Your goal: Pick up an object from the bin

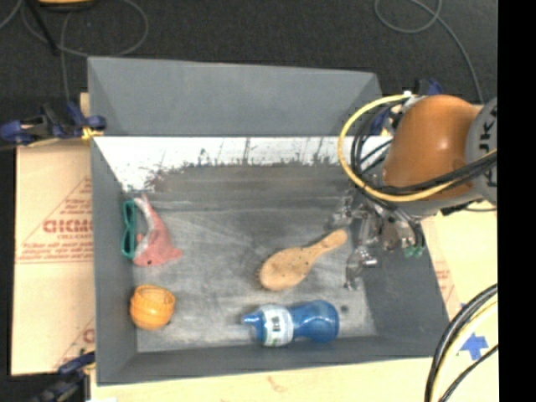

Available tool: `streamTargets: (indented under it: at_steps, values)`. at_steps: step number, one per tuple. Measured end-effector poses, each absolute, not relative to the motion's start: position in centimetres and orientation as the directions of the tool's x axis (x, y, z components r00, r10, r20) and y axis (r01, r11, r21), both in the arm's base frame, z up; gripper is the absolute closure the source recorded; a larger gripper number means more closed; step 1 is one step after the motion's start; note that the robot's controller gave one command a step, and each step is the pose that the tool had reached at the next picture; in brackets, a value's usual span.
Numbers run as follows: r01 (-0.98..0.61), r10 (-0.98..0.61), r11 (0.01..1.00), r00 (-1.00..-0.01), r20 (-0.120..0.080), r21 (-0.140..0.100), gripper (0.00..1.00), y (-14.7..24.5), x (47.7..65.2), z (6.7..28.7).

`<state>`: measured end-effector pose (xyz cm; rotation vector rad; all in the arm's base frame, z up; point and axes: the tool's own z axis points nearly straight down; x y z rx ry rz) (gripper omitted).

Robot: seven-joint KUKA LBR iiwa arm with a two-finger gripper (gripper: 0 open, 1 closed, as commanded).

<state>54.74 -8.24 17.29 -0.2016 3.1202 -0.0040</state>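
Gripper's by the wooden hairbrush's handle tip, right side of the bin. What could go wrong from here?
1. The gripper sits at the handle tip of the wooden hairbrush, far from its bristled end; grasped there, the brush may swing or slip.
2. The right bin wall is close; descending could scrape it.
3. The blue bottle lies just beside the brush; a dragged brush might set it rolling.
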Motion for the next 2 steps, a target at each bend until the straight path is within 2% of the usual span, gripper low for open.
streamTargets:
  at_steps: [1,2]
  values:
    - [-0.27,-0.27,0.963,-0.963,0.001,0.0,0.0,-7.3,54.9,13.8]
    - [-0.326,-0.326,0.945,-0.945,-0.007,-0.003,1.0,-9.0,58.0,7.4]
